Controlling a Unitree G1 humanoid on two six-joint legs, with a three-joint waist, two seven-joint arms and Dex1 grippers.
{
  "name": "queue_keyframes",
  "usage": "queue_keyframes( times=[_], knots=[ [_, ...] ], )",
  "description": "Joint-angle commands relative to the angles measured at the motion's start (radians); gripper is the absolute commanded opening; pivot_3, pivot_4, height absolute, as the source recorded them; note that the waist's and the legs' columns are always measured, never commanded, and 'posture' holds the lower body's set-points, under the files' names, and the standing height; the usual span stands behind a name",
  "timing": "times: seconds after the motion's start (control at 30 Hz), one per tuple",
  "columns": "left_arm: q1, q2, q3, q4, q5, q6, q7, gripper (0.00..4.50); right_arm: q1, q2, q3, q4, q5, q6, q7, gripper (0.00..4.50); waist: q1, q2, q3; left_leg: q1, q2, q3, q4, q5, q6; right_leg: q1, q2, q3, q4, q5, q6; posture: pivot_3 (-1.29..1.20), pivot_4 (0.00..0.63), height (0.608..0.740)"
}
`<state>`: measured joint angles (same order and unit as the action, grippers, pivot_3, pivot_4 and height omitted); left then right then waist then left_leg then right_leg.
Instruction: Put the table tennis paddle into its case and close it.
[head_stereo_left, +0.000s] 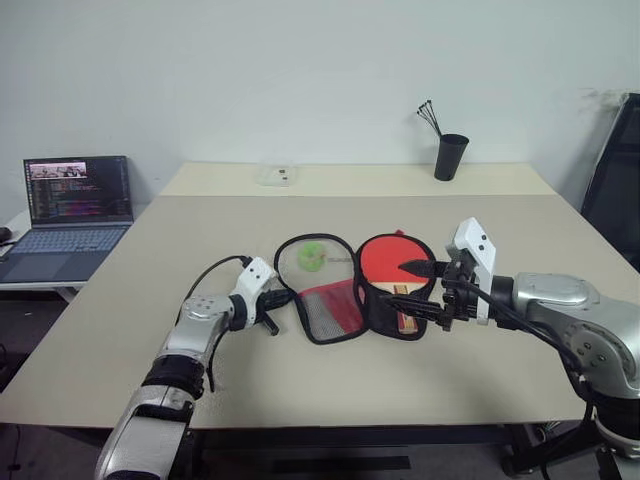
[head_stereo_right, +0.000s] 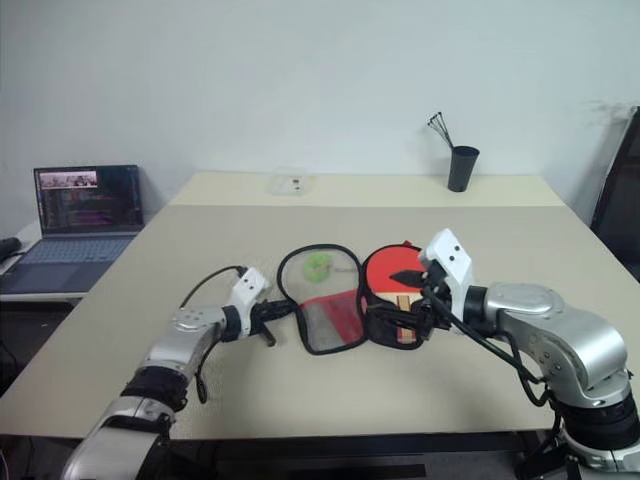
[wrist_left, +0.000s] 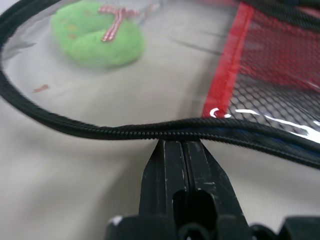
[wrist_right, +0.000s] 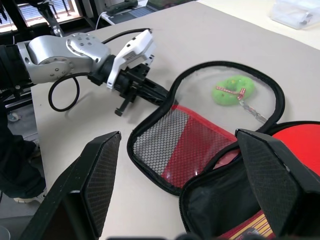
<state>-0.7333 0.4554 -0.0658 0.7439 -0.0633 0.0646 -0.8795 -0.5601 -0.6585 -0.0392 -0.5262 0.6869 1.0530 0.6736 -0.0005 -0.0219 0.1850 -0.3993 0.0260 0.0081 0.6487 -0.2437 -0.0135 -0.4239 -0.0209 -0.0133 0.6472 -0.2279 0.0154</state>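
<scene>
The case (head_stereo_left: 322, 305) lies unzipped on the table, its mesh-and-red flap spread to the left. The table tennis paddle (head_stereo_left: 385, 260) rests in the black right half, red face up, with its wooden handle toward me. My left gripper (head_stereo_left: 280, 297) is shut, and its fingertips (wrist_left: 172, 150) press against the flap's black zipper rim (wrist_left: 100, 131). No fabric shows between them. My right gripper (head_stereo_left: 422, 290) hovers open well above the paddle's right side, and its wide-spread fingers (wrist_right: 100, 170) frame the case. A small green charm (head_stereo_left: 312, 257) lies inside the flap's loop.
A black cup (head_stereo_left: 450, 156) holding thin sticks stands at the far right of the beige table (head_stereo_left: 150, 300). A small clear box (head_stereo_left: 277, 176) sits at the far middle. An open laptop (head_stereo_left: 75, 205) is on a side desk to the left. A dark chair (head_stereo_left: 615, 170) stands at the right.
</scene>
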Motion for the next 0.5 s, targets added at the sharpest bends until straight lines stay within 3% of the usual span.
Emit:
queue_keyframes(
  times=[0.03, 0.23, 0.5],
  knots=[
    [-0.072, -0.029, -0.007, 0.005, 0.007, -0.037, 0.001, 0.02, 0.006, -0.023, -0.018, -0.023, -0.003, -0.031, 0.0, 4.01, 0.0, 0.0, 0.0, 0.0, 0.0, 0.0, 0.0, 0.0, 0.0, 0.0, 0.0, 0.0, 0.0, 0.0, 0.0, 0.0, 0.15, 0.74],
    [-0.16, -0.085, -0.016, -0.068, -0.012, -0.009, -0.028, 0.02, 0.034, -0.066, -0.047, -0.003, 0.005, -0.042, 0.014, 4.01, -0.001, 0.0, 0.0, 0.0, 0.0, 0.0, 0.0, 0.0, 0.0, 0.0, 0.0, 0.0, -0.001, 0.0, 0.0, 0.0, 0.15, 0.74],
    [-0.343, -0.291, -0.039, 0.036, -0.01, 0.005, 0.012, 0.02, 0.112, -0.094, -0.123, 0.13, -0.036, -0.076, -0.019, 4.01, 0.006, -0.002, 0.001, -0.001, -0.005, 0.001, 0.002, 0.0, 0.0, 0.001, 0.0, 0.0, -0.001, 0.0, 0.0, 0.0, 0.15, 0.74]
  ],
)
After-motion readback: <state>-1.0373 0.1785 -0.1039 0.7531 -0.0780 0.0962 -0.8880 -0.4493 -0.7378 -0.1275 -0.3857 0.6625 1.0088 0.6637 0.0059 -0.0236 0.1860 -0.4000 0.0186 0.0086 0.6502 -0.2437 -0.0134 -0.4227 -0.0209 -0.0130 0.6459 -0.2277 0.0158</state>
